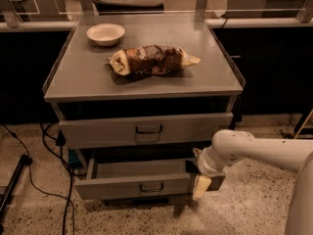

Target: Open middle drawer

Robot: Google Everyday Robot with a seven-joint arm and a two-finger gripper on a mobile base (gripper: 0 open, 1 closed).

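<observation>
The middle drawer [122, 187] is the lower of the two grey drawers in the cabinet, with a shallow front panel and a small dark loop handle [150, 187]. It stands pulled out, and its bare inside [139, 169] shows. My gripper [201, 186] hangs from the white arm [254, 151] that reaches in from the right. It sits at the right end of this drawer's front panel, well right of the handle. Whether it touches the panel I cannot tell.
Above is a taller grey drawer [107, 130] with its own loop handle [148, 129]. On the cabinet top [78, 80] lie a white bowl [105, 34] and a brown snack bag [151, 60]. Black cables [49, 180] and a dark pole [12, 187] are on the floor to the left.
</observation>
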